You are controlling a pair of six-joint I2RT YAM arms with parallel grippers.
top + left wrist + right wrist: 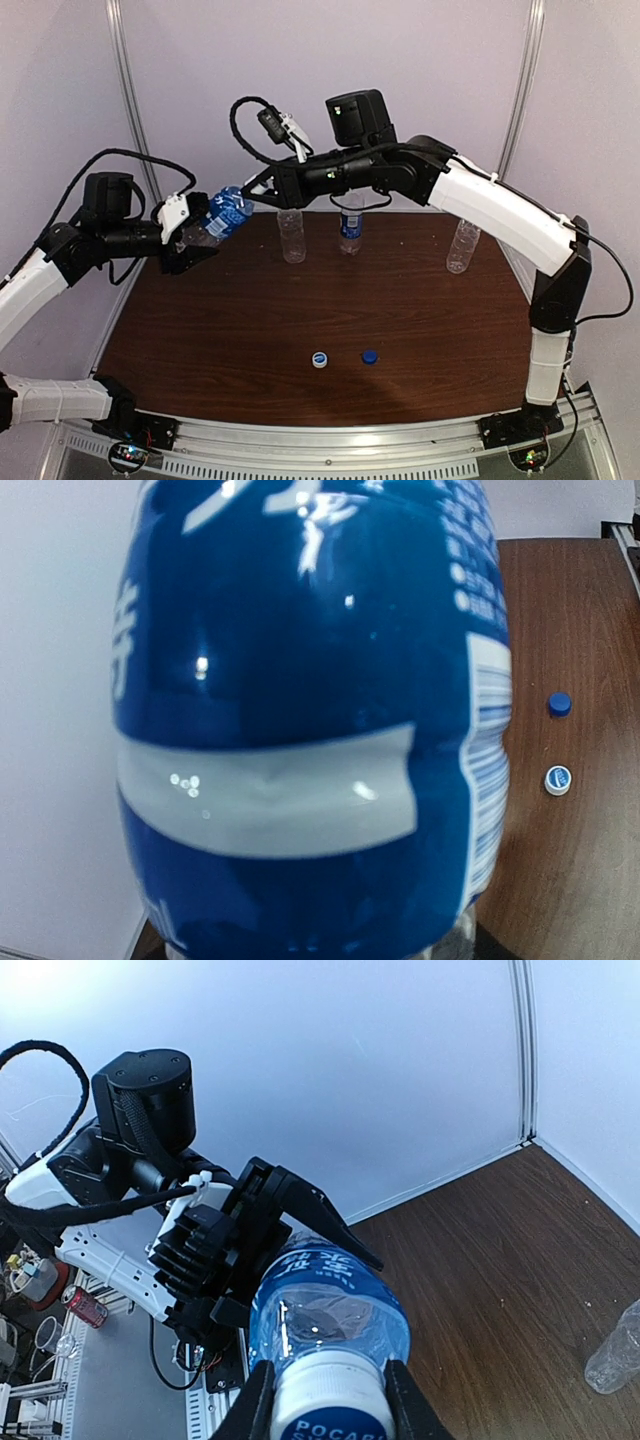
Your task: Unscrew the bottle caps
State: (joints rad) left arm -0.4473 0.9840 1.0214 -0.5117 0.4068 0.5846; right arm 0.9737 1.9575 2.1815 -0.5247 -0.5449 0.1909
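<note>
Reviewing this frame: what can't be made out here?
Left wrist view: the held bottle fills the frame, hiding the left hand.
Right wrist view: the bottom edge cuts off part of its cap and most of the right hand, but the fingertips are in view, gripping the cap.
Top view: the right arm covers the middle bottle at its neck; capped or not is unknown.

Dark wood-grain table [250,330], pale walls [420,50] behind it with upright metal strips [127,90] at the corners, ribbed aluminium rail [330,437] along the near edge, red can [86,1307] lying on a grey surface [110,1380] off the table's side
</note>
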